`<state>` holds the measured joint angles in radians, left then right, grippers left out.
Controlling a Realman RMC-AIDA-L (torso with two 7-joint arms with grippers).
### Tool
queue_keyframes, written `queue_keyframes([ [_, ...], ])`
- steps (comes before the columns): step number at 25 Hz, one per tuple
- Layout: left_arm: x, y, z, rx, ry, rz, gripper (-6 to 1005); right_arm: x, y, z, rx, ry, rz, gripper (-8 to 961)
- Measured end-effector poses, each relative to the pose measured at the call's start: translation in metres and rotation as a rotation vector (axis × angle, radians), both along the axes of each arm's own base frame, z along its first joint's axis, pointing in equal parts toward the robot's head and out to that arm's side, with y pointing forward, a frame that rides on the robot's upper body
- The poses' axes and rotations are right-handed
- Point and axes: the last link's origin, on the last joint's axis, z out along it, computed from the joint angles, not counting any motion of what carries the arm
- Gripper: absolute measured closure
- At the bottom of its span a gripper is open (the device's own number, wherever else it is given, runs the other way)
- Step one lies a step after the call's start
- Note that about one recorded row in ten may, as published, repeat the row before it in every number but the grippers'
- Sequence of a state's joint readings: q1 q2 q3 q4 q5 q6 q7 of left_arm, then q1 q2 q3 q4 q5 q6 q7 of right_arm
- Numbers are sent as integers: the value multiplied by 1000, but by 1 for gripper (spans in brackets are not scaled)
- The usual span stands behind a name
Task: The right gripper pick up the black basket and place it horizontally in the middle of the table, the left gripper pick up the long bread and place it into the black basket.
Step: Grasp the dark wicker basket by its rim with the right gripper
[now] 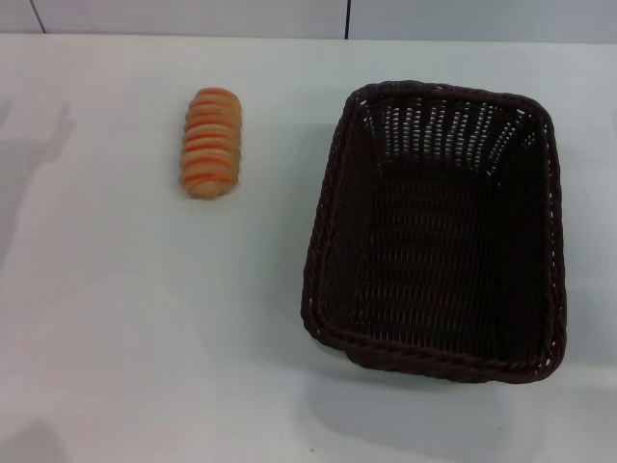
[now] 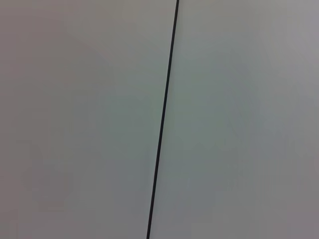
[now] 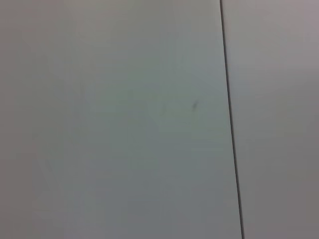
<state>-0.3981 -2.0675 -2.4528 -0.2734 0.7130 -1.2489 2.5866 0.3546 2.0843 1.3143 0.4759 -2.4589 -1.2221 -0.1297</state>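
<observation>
- Sitting empty at right of centre in the head view: the black basket, long side running away from the camera, not yet turned horizontal or moved to the middle.
- Lying at upper left, well apart from the basket: the long bread, also lengthwise away from the camera, untouched.
- Bearing both: the table, white and smooth.
- Not showing in any view: either gripper; state of both sets of jaws impossible to tell.
- Facing only a pale panelled surface with a thin dark seam: both wrist cameras, suggesting parked arms.
- Judging the step ahead: clamping the braided rim at mid-length of a side wall, lifting level, rotating a quarter turn, setting down centrally, leaving clearance from the bread.
</observation>
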Motion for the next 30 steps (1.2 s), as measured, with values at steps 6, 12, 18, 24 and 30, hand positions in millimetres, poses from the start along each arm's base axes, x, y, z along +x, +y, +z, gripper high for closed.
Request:
queue_keyframes([
  [6, -2, -2, 1, 6, -3, 6, 138, -1, -1, 1, 2, 11, 7, 220],
  [12, -2, -3, -2, -3, -5, 6, 138, 0, -3, 0, 1, 17, 6, 220],
  [18, -3, -3, -4, -10, -10, 10, 138, 2, -14, 1, 7, 34, 7, 219],
  [24, -2, -2, -4, -13, -6, 10, 138, 4, -19, 1, 9, 34, 3, 219],
  [30, -2, -1, -4, -13, -5, 10, 138, 1, -16, 0, -15, 49, -2, 219],
])
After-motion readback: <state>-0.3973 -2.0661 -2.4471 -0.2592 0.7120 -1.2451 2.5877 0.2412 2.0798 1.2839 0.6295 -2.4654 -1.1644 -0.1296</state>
